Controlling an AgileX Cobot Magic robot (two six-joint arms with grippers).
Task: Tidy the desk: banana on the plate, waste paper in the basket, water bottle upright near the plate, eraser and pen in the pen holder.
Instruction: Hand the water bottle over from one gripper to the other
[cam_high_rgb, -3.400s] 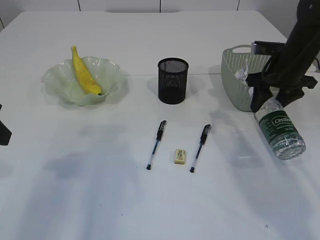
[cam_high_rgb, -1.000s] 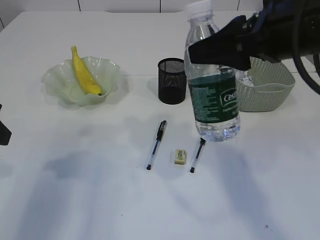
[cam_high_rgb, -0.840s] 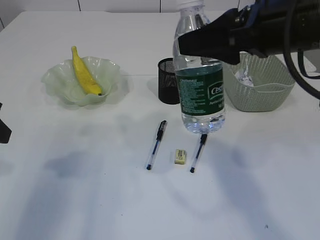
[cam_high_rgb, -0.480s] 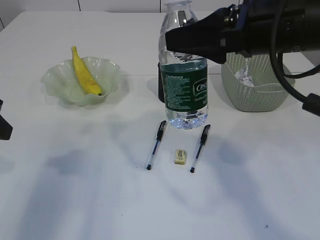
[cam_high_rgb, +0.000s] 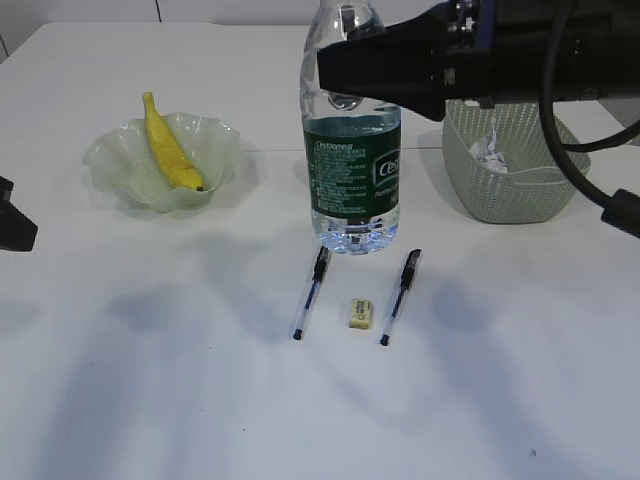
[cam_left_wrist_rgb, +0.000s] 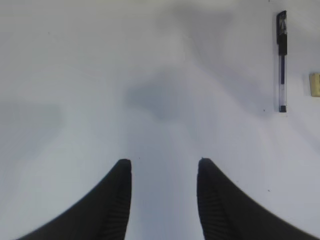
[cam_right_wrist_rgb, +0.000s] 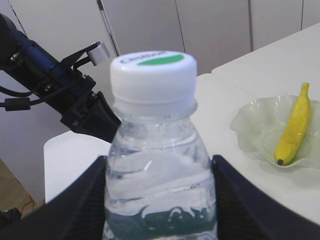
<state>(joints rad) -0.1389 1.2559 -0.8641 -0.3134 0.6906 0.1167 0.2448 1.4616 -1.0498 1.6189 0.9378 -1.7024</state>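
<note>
Over the table's middle, toward the far edge, the right gripper (cam_high_rgb: 345, 62) pinches the water bottle (cam_high_rgb: 352, 170) upright by its shoulders, having swept it leftward from the basket (cam_high_rgb: 515, 160) toward the plate (cam_high_rgb: 120, 165); it's held still, high above the table. The left gripper (cam_left_wrist_rgb: 162, 175) hovers spread, empty, near the left edge

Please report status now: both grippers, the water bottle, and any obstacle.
Right gripper shut on water bottle, upright, off the table. Left gripper open, empty. Plate with banana to the left; pens and eraser lie below.

"Ce" on water bottle (cam_high_rgb: 352, 150) label
</note>
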